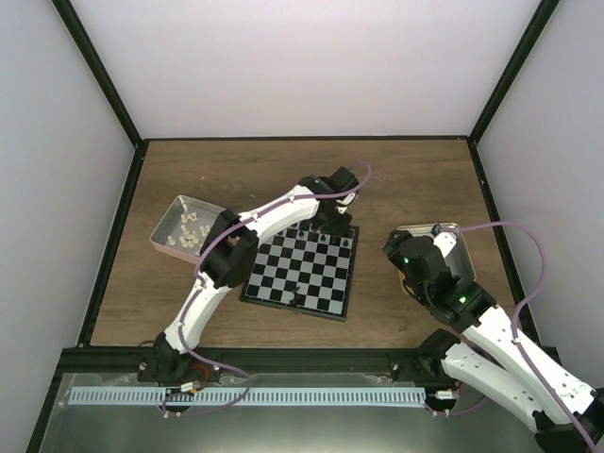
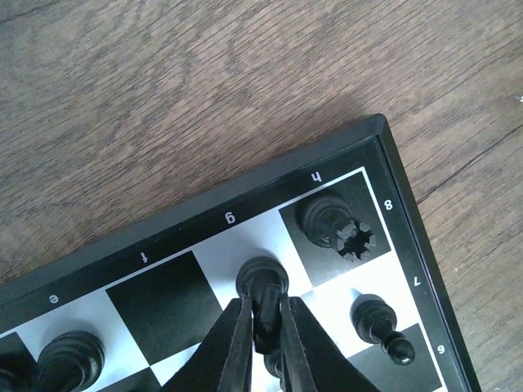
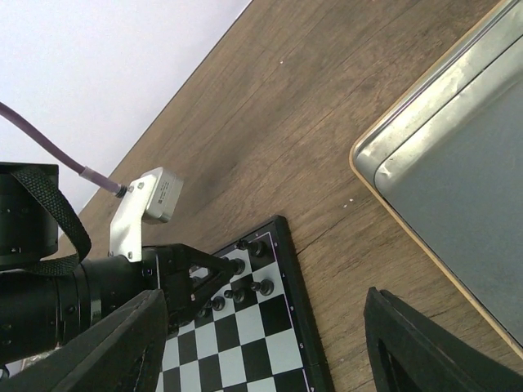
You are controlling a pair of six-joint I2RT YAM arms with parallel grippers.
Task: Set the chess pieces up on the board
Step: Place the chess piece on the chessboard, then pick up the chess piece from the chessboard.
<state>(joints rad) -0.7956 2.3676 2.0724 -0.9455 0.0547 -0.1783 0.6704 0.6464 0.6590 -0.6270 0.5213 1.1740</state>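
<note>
The left end effector pinches a black piece near the board's far right corner; the right end effector is spread.

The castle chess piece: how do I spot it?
Find the chessboard corner marked h and 8. The black rook stands on that corner square. Only it has a notched, castle-like top; the pawn beside it has a round head.

table: wooden | on it: board, pinkish tin, tan-rimmed tin
</note>
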